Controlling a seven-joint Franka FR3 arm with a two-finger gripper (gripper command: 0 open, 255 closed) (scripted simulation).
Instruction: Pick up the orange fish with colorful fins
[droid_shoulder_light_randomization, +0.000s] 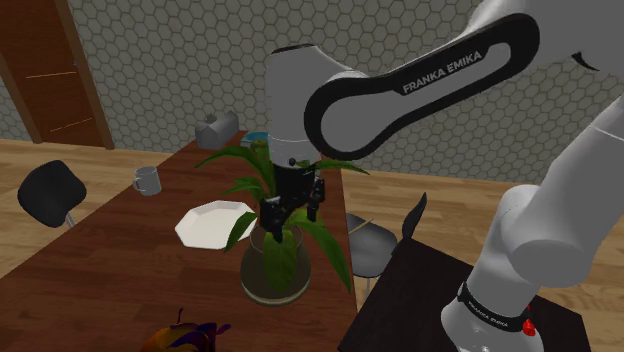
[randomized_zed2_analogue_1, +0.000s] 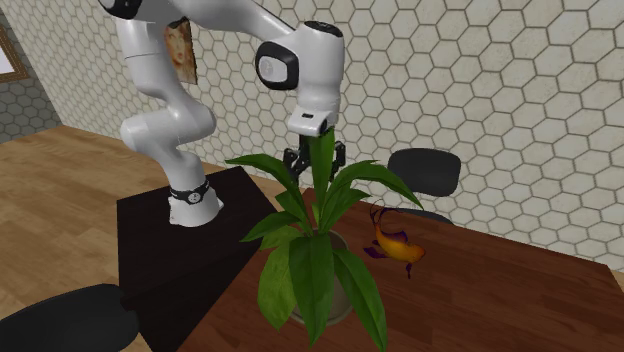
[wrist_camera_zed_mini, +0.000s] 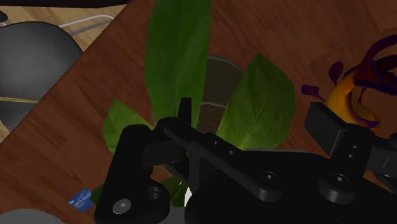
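Note:
The orange fish (randomized_zed2_analogue_1: 395, 243) with purple and dark fins lies on the brown wooden table (randomized_zed2_analogue_1: 480, 300), beside a potted plant (randomized_zed2_analogue_1: 315, 250). In the shoulder view the fish (droid_shoulder_light_randomization: 185, 338) is at the bottom edge, in front of the plant (droid_shoulder_light_randomization: 275, 255). My black gripper (droid_shoulder_light_randomization: 292, 212) hangs open just above the plant's leaves, well away from the fish. Seen from the wrist, the fish (wrist_camera_zed_mini: 353, 95) lies out beyond one fingertip of the gripper (wrist_camera_zed_mini: 254, 114), with green leaves and the pot (wrist_camera_zed_mini: 216, 89) directly below. Nothing is between the fingers.
A white angular plate (droid_shoulder_light_randomization: 213, 222), a grey mug (droid_shoulder_light_randomization: 148, 180) and a grey box-like appliance (droid_shoulder_light_randomization: 216, 130) sit further back on the table. Black chairs (droid_shoulder_light_randomization: 50, 192) (droid_shoulder_light_randomization: 375, 240) stand on either side. The dark stand (droid_shoulder_light_randomization: 450, 310) adjoins the table edge.

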